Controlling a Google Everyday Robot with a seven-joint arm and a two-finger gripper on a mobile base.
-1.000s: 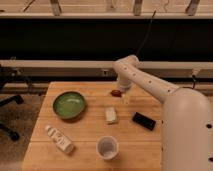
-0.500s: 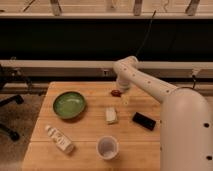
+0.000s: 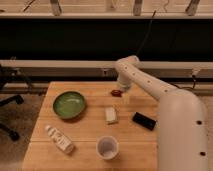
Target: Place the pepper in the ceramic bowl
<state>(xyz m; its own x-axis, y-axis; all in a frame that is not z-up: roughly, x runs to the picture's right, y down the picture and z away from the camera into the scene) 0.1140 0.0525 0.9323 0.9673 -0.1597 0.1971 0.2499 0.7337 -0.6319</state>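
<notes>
The small dark red pepper [image 3: 116, 93] lies on the wooden table [image 3: 90, 130] near its far edge. The round green ceramic bowl [image 3: 69, 105] sits at the table's left, well apart from the pepper. My gripper [image 3: 124, 90] hangs at the end of the white arm, right beside the pepper on its right, down near the table top.
A small white block [image 3: 111, 115] lies mid-table. A flat black rectangular object [image 3: 144, 121] lies at the right. A translucent white cup [image 3: 107, 147] stands near the front edge. A white bottle [image 3: 59, 139] lies on its side at the front left.
The arm has shifted slightly; the gripper stays by the pepper. The pepper and bowl have not moved.
</notes>
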